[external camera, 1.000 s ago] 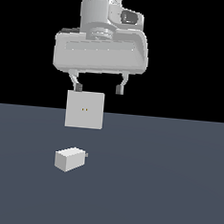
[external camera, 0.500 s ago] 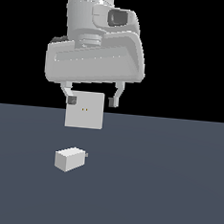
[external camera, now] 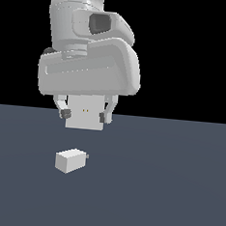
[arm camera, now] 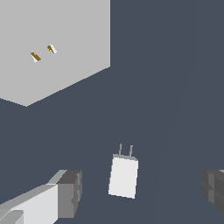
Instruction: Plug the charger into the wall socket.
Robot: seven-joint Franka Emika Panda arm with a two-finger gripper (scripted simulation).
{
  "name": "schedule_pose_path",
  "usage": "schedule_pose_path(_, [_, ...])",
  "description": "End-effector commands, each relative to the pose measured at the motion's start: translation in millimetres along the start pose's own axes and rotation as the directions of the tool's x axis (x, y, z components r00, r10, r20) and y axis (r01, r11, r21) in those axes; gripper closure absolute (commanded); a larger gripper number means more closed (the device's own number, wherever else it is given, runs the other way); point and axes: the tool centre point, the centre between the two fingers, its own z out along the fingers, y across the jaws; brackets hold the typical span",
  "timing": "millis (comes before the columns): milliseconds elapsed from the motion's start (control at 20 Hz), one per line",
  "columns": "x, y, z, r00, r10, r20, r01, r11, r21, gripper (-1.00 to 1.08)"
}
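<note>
The charger [external camera: 70, 160] is a small off-white block lying on the dark floor, its two thin prongs pointing toward the exterior view's right. In the wrist view the charger [arm camera: 124, 175] lies between my two fingertips, below them, prongs toward the wall socket [arm camera: 57, 48]. The wall socket [external camera: 85, 117] is an upright white square plate with two tiny orange slots, partly hidden behind my hand. My gripper [external camera: 85, 115] hangs open above and behind the charger, holding nothing, with fingers [external camera: 65, 113] spread wide.
A flat dark blue-grey floor [external camera: 166, 187] spreads around the charger and socket. The arm's large white hand body [external camera: 89, 71] fills the upper middle of the exterior view against a black background.
The hand has come down and toward the camera, looming larger. Its fingertips have dropped from above the socket plate to level with it, now overlapping the plate's left and right edges. Charger unmoved.
</note>
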Motion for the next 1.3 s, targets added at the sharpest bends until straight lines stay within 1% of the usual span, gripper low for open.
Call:
schedule_pose_path(0, [-5, -1, 5, 0.999, 0.036, -0.012, -0.036, 0.999, -0.004, -0.92])
schedule_pose_path(300, [-15, -3, 16, 0.994, 0.099, -0.033, -0.100, 0.995, -0.012, -0.92])
schedule_pose_path(600, [-20, -5, 23, 0.989, 0.138, -0.047, -0.139, 0.990, -0.017, -0.92])
schedule_pose_path(1250, [-23, -6, 27, 0.988, 0.149, -0.049, -0.150, 0.988, -0.018, -0.92])
